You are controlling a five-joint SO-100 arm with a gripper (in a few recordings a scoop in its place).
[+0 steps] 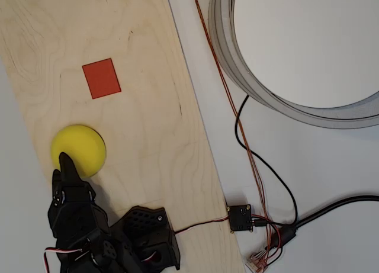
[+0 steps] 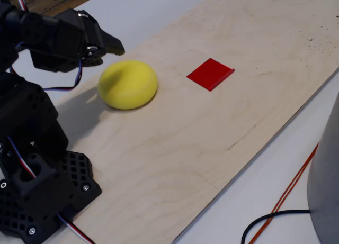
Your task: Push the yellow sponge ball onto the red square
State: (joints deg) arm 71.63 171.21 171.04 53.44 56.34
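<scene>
Overhead view, left to right: black gripper [image 1: 64, 161] at lower left, tip overlapping the lower-left edge of the yellow sponge ball [image 1: 79, 150]; contact not confirmable from above. Fingers are part open, with a gap between them. Ball sits on the plywood board [image 1: 154, 107], near its left edge. The red square [image 1: 101, 78] lies flat on the board, above and slightly right of the ball, clear gap between them. Right of the board: a small black circuit module [image 1: 241, 217] with orange and black wires [image 1: 260, 166], then a large grey ring [image 1: 260, 89] on the white table [image 1: 331, 166].

Fixed view: gripper [image 2: 114, 47] at upper left, tip just beside the ball [image 2: 128, 84]; square [image 2: 210, 73] well right of the ball, not touching.
</scene>
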